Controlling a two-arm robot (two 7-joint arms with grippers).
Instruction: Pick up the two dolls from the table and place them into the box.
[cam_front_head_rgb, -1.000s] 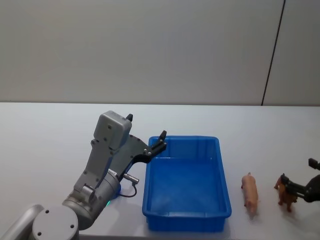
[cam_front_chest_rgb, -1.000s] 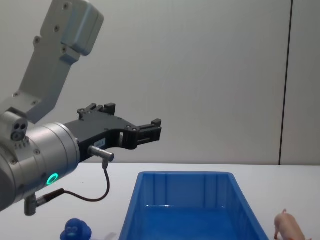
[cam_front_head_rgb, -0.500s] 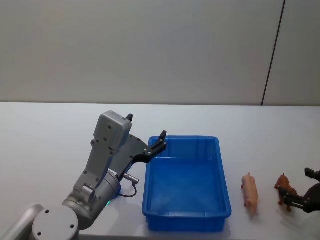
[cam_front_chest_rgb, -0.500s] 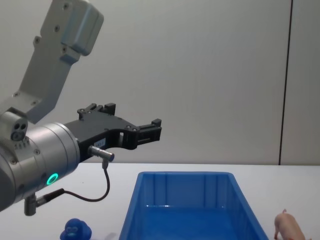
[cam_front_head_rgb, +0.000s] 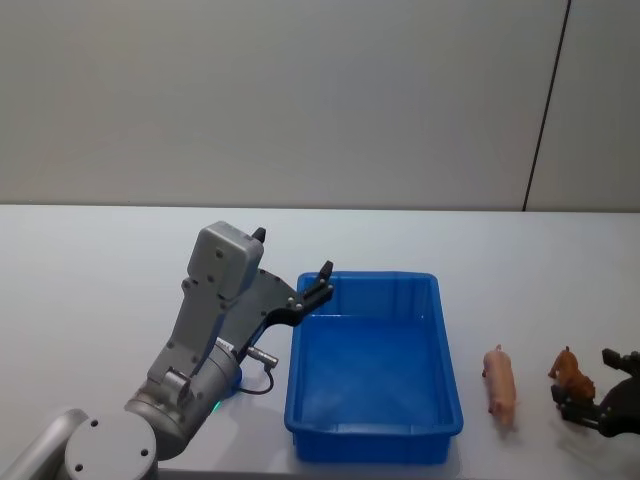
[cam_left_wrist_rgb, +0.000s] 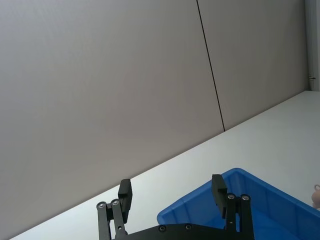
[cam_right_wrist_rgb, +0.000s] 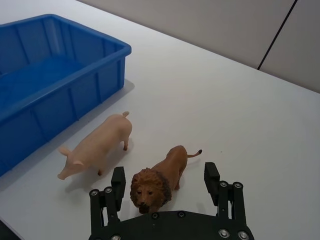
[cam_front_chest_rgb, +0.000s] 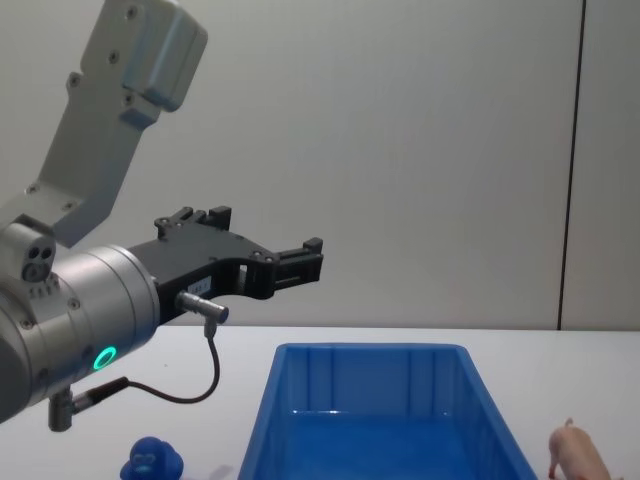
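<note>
As it stands, the maned lion (cam_right_wrist_rgb: 159, 180) is brown

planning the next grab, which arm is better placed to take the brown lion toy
Right. The right gripper sits open at the lion, one finger on each side of it. The left gripper hovers open by the box's far left corner, with the box between it and the lion.

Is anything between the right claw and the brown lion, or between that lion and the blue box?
Nothing blocks the right claw: it is open, a finger either side of the lion. The pink pig lies between lion and box.
</note>
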